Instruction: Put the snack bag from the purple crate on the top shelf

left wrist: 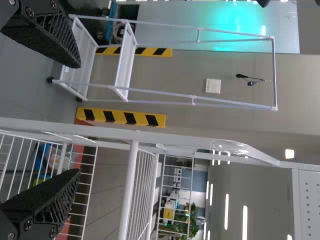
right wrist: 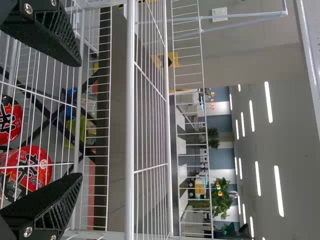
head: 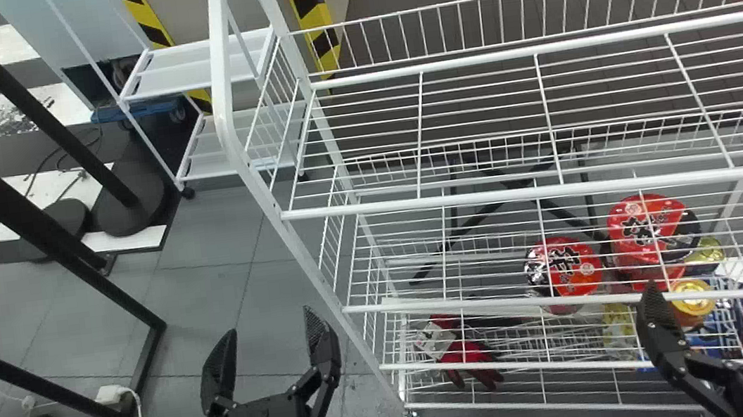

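The top shelf (head: pixel 518 194) of the white wire rack spans the middle and right of the head view, with bare wires. My left gripper (head: pixel 268 345) stands open low in that view, left of the rack's front post; in the left wrist view, the gripper (left wrist: pixel 76 120) has nothing between its fingers. Farther right, my right gripper (head: pixel 713 290) is also open, in front of the lower shelves. The right wrist view has that gripper (right wrist: pixel 79 120) empty, with wire shelving beyond it.
Lower in the rack are red round packages (head: pixel 563 266), red gloves (head: pixel 468 356), a gold-topped can (head: pixel 693 300) and blue packages. A black metal frame (head: pixel 32 215) stands at the left. Behind it are black posts and a smaller white cart (head: pixel 198 67).
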